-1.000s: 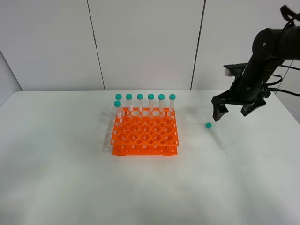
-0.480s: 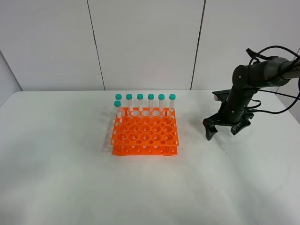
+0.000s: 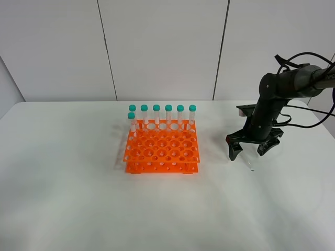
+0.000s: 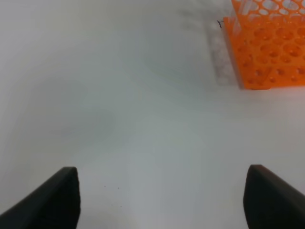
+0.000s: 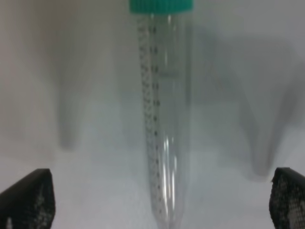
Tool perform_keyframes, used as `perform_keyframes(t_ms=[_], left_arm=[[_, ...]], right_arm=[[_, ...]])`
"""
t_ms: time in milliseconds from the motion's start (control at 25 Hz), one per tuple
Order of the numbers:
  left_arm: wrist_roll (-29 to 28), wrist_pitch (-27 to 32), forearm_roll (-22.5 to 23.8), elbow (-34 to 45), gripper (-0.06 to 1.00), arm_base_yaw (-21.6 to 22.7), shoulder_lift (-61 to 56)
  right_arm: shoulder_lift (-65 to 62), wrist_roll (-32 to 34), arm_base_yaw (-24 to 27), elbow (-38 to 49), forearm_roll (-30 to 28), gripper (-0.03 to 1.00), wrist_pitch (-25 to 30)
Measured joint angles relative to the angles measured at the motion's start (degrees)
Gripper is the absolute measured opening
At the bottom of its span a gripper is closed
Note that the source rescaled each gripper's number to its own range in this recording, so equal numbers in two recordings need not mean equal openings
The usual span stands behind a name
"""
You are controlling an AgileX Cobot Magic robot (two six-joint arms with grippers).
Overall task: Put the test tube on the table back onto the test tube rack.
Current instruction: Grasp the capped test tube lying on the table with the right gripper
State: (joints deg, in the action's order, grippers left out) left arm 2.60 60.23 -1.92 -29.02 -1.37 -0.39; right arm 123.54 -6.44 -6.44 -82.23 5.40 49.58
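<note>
The test tube (image 5: 162,109), clear with a teal cap (image 5: 162,5), lies flat on the white table (image 3: 78,183) to the right of the orange test tube rack (image 3: 162,149). My right gripper (image 3: 247,153) is open and low over the table, its fingers either side of the tube without touching it. In the exterior view only the tube's pointed tip (image 3: 249,164) shows below the gripper. In the right wrist view the tube lies midway between the open fingers (image 5: 26,200). My left gripper (image 4: 162,200) is open and empty over bare table, the rack (image 4: 267,43) ahead of it.
Several capped tubes (image 3: 162,114) stand in the rack's back row, with one more (image 3: 132,121) at the left of the second row. The other holes are free. The left arm is out of the exterior view.
My right gripper has come down and toward the front, from above and behind the tube to straddling it near the table. It now hides the cap in the exterior view.
</note>
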Motion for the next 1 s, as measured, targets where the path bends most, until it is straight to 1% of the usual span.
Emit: perform_keyframes(t_ms=[120,200,480,680,720,760,800,840,920,960,1000], left_arm=[[0.00,0.00,0.00,0.00,0.95,0.00,0.00],[0.00,0.00,0.00,0.00,0.95,0.00,0.00],[0.00,-0.02,0.00,0.00,0.95,0.00,0.00],[0.00,-0.02,0.00,0.00,0.95,0.00,0.00],[0.00,-0.02,0.00,0.00,0.95,0.00,0.00],[0.00,-0.02,0.00,0.00,0.95,0.00,0.00],[0.00,-0.02,0.00,0.00,0.95,0.00,0.00],[0.00,-0.02,0.00,0.00,0.95,0.00,0.00],[0.00,-0.02,0.00,0.00,0.95,0.00,0.00],[0.00,-0.02,0.00,0.00,0.95,0.00,0.00],[0.00,-0.02,0.00,0.00,0.95,0.00,0.00]], right_arm=[[0.06,-0.19,0.00,0.00,-0.07,1.00,-2.00],[0.35,-0.19,0.00,0.00,-0.07,1.00,-2.39],[1.05,-0.23,0.00,0.00,-0.01,1.00,-2.91],[1.97,-0.39,0.00,-0.05,-0.12,1.00,-1.93],[1.97,-0.39,0.00,-0.05,-0.12,0.99,-1.80],[1.97,-0.39,0.00,-0.05,-0.12,0.96,-1.80],[2.02,-0.39,0.00,-0.05,-0.12,0.87,-1.80],[2.04,-0.39,0.00,-0.05,-0.12,0.74,-1.73],[2.16,-0.39,0.00,-0.05,0.01,0.34,-1.36],[2.23,-0.39,0.00,-0.05,0.07,0.09,-1.11],[2.23,-0.39,0.00,-0.05,0.21,0.00,-0.94]])
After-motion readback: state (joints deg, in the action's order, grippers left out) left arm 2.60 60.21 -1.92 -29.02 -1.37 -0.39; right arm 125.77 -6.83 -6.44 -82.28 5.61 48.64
